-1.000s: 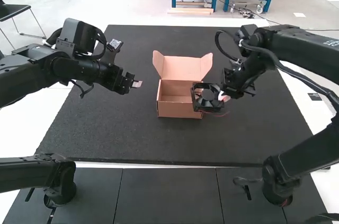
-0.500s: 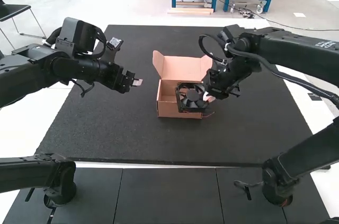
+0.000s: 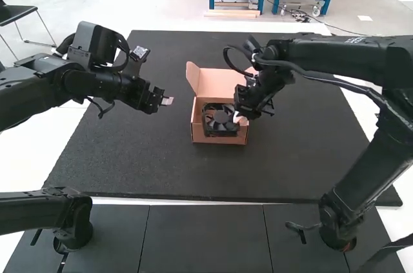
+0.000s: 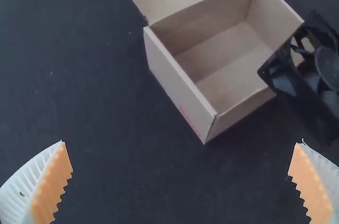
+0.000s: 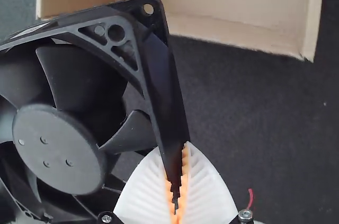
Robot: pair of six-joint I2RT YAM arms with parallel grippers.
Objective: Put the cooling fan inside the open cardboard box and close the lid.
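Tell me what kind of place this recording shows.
Likely a robotics test bench: a black mat covers the table, and the right pincer holds a cooling fan by an open cardboard box.

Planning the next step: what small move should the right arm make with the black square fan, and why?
The right gripper is shut on the frame of the black square cooling fan, which hangs on edge over the open brown cardboard box, near its right wall, not yet resting inside. So probably lower it, nudging toward the box's middle.
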